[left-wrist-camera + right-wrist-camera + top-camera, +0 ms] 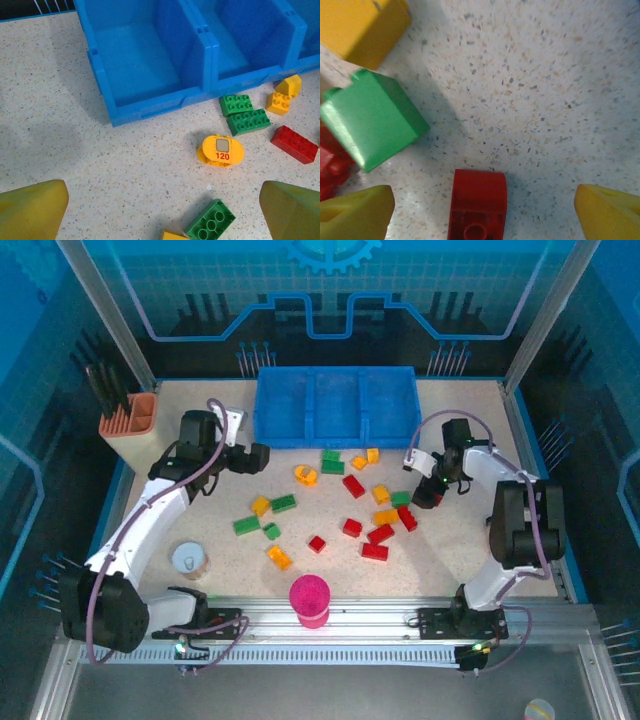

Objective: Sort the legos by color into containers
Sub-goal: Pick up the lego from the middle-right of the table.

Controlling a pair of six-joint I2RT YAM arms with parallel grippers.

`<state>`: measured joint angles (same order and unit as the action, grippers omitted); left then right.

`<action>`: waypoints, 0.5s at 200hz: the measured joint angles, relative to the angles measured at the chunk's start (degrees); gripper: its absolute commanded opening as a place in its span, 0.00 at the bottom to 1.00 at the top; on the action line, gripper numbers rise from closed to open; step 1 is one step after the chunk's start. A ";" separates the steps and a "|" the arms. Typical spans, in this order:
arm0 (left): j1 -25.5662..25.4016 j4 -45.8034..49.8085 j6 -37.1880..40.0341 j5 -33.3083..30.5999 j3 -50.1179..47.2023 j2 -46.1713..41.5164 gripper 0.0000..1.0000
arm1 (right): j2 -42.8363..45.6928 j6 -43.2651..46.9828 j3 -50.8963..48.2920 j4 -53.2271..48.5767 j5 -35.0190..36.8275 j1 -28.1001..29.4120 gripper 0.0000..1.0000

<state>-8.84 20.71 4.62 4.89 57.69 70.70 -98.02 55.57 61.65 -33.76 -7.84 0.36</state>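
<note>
The speckled table [470,560] spreads under both arms. The long blue tray [335,438] lies just ahead of the left gripper [262,456] and ahead and to the left of the right gripper [428,496]. In the left wrist view, two of the tray's [150,107] compartments face the left gripper [160,215], whose yellow fingers [30,210] stand wide apart with nothing clasped. The peach tool holder [128,425] stands off to its left. The pink cup [309,598] sits behind both grippers, near the arm bases.

The legos [350,505] lie scattered on the table between the two grippers, outside the tray. Ahead of the left gripper rests a rounded orange piece [220,150] marked 120. Beyond it two green bricks [242,112] touch each other beside the tray wall.

The right gripper [482,212] has its jaws spread. A red brick [479,205] lies between its fingers [355,215], touching neither. A green brick [370,117] lies ahead and to the left.
</note>
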 measured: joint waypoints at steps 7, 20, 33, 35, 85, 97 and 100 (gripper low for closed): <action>0.00 0.00 0.00 0.00 0.00 0.11 0.99 | -1.16 0.22 0.44 0.04 0.26 -0.31 0.91; 0.00 0.02 0.00 0.15 0.00 0.35 0.99 | -2.71 0.50 1.09 0.17 0.46 -1.03 0.90; 0.00 0.02 0.00 0.15 0.00 0.61 0.99 | -3.56 0.96 1.29 0.55 0.94 -1.77 0.88; 0.00 0.04 0.00 0.15 0.00 0.63 0.99 | -3.65 1.11 1.29 0.63 1.14 -1.92 0.87; 0.00 0.07 0.02 0.13 0.02 1.77 0.99 | -6.05 2.60 1.33 1.40 1.81 -2.71 0.70; 0.00 0.07 0.04 0.15 0.02 2.14 0.99 | -6.05 2.91 1.33 0.98 1.62 -2.71 0.62; 0.00 0.07 0.04 0.13 0.02 2.21 0.99 | -6.05 2.80 1.33 0.79 1.57 -2.71 0.59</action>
<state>-8.84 20.78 4.67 5.02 57.71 72.90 -104.07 58.37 62.98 -32.97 -6.26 -2.35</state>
